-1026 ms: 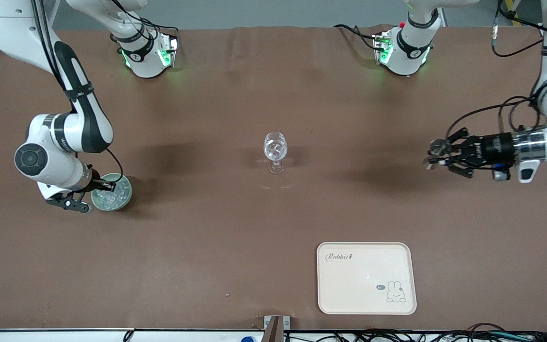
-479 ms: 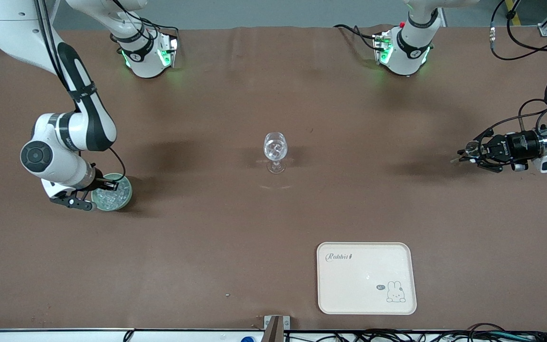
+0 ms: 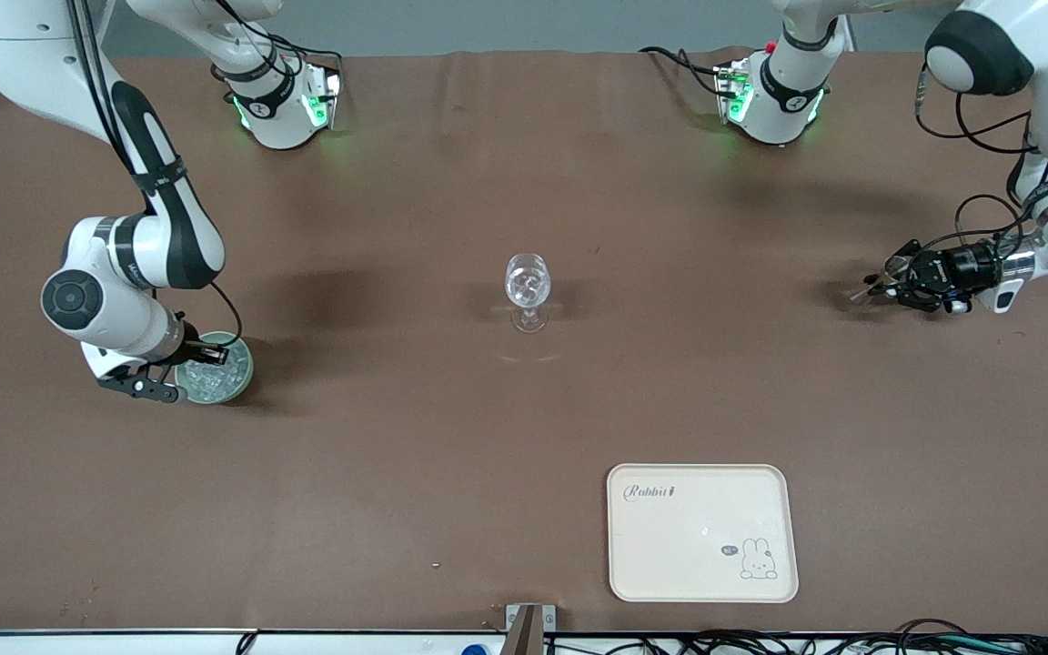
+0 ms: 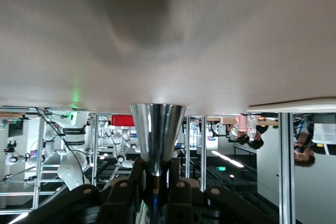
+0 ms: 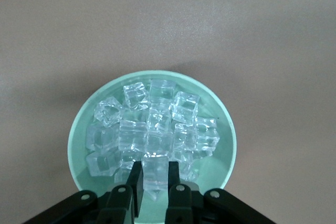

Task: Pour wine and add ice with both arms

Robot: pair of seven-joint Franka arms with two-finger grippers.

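The silver jigger [image 4: 157,137] is held by its waist in my left gripper [image 4: 156,184], which is shut on it. In the front view this gripper [image 3: 881,284] holds the jigger [image 3: 868,289] on its side, low over the table at the left arm's end. My right gripper [image 3: 204,357] reaches down into the pale green bowl [image 3: 240,368] of ice [image 3: 215,380] at the right arm's end. In the right wrist view its fingers [image 5: 137,182] are shut on one clear ice cube [image 5: 155,171] at the edge of the heap [image 5: 152,129] in the bowl [image 5: 220,171]. The clear wine glass [image 3: 527,284] stands mid-table.
A cream tray [image 3: 701,532] with a rabbit print lies near the front edge, toward the left arm's end. The arm bases [image 3: 283,100] stand along the top edge of the front view. Brown tabletop lies open around the glass.
The left arm has swung away from the glass toward its own end of the table, lowering the jigger. The right gripper has stayed in the bowl, barely shifting.
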